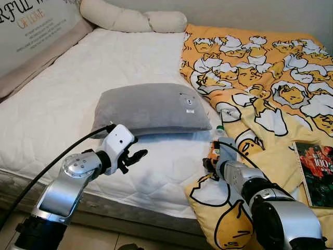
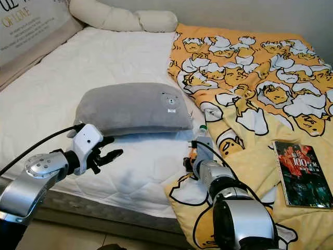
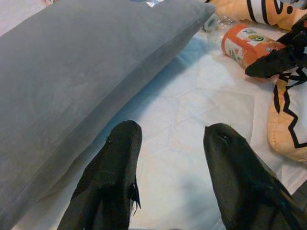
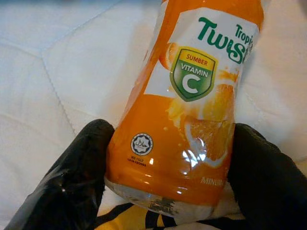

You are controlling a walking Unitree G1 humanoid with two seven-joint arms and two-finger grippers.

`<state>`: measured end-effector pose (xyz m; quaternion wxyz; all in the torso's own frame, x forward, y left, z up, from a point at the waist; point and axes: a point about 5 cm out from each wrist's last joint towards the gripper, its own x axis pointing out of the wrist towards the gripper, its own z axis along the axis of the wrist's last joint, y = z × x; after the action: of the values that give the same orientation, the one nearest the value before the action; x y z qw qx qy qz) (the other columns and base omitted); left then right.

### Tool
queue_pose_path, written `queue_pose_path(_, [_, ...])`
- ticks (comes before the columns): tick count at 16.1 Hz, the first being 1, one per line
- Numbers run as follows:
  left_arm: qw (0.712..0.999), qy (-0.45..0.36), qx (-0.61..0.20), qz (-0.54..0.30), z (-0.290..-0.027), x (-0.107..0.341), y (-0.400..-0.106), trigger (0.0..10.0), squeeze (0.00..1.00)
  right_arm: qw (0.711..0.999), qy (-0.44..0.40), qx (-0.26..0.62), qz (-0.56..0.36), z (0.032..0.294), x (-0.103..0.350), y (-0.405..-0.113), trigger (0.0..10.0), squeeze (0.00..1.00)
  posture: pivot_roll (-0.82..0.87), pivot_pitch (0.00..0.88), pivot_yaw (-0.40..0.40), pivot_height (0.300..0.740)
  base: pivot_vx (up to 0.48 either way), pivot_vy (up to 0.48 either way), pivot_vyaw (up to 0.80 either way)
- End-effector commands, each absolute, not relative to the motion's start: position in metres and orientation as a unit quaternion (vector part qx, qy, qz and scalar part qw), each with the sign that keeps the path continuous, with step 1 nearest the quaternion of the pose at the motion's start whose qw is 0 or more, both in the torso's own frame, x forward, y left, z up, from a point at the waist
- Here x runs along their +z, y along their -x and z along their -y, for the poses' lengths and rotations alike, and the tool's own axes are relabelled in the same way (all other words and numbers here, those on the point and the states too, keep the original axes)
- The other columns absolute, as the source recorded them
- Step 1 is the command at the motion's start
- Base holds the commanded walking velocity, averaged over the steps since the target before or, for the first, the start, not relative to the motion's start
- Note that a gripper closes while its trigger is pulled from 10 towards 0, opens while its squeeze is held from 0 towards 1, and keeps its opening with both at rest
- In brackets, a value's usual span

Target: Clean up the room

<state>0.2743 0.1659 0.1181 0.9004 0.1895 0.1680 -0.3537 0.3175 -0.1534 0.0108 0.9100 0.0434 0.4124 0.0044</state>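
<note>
On the white mattress (image 1: 62, 99), right at the edge of the yellow cartoon-print blanket (image 1: 270, 78), you have the orange juice bottle (image 4: 192, 100) lying on its side. Its long axis runs away from you toward the head of the bed, with the base nearest your right gripper (image 4: 170, 177) and the cap end pointing toward the blanket's fold beside the grey pillow (image 1: 148, 109). Your right gripper's two black fingers (image 4: 72, 177) sit against either side of the bottle's lower body, closed onto it, while the bottle rests on the mattress. The label reads vitamin C and faces the wrist camera.

Your left gripper (image 1: 136, 155) hovers well above the mattress in front of the pillow's near long edge, fingers (image 3: 112, 177) spread apart and holding nothing. The pillow lies flat and crosswise, just left of the bottle, close but apart from it. A book (image 2: 304, 174) lies on the blanket well to the right. A long cream bolster (image 1: 132, 20) rests along the head of the bed, and a lettered cushion (image 1: 31, 31) leans at the far left.
</note>
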Motion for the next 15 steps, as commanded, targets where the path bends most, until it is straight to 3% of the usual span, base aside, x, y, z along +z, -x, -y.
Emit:
queue_pose_path(1, [0.898,-0.191,-0.360,-0.167,-0.162,0.119,-0.272,10.0,0.00,0.909,-0.055,-0.011,-0.412,0.158,0.010,-0.317,0.0,0.00,0.04,0.000,-0.004,0.740,0.000,0.000,0.00])
queue_pose_path(8, [0.902,-0.197,-0.346,-0.169,-0.169,0.119,-0.271,10.0,0.00,0.931,-0.095,-0.008,-0.352,0.156,0.027,-0.332,0.0,0.00,0.03,0.000,-0.001,0.740,0.000,0.000,0.00])
queue_pose_path(11, [0.913,-0.173,-0.328,-0.170,-0.173,0.115,-0.257,10.0,0.00,0.963,-0.128,0.020,-0.236,0.156,0.046,-0.339,0.0,0.00,-0.01,0.000,0.016,0.740,0.000,0.000,0.00])
queue_pose_path(12, [0.918,-0.166,-0.317,-0.170,-0.174,0.114,-0.255,10.0,0.00,0.972,-0.149,0.026,-0.180,0.154,0.058,-0.336,0.8,0.00,-0.02,0.000,0.020,0.740,0.000,0.000,0.00])
queue_pose_path(13, [0.922,-0.163,-0.308,-0.167,-0.174,0.113,-0.254,10.0,0.00,0.977,-0.151,0.032,-0.145,0.152,0.067,-0.332,5.1,0.00,-0.02,0.000,0.024,0.740,0.000,0.000,0.00])
queue_pose_path(14, [0.934,-0.155,-0.281,-0.156,-0.173,0.114,-0.251,10.0,0.00,0.993,-0.070,0.070,-0.070,0.144,0.089,-0.318,10.0,0.00,-0.04,0.000,0.027,0.740,0.000,0.000,0.00])
queue_pose_path(15, [0.939,-0.155,-0.267,-0.150,-0.173,0.114,-0.250,10.0,0.00,0.993,-0.049,0.090,-0.053,0.140,0.095,-0.314,10.0,0.00,-0.04,0.000,0.026,0.740,0.000,0.000,0.00])
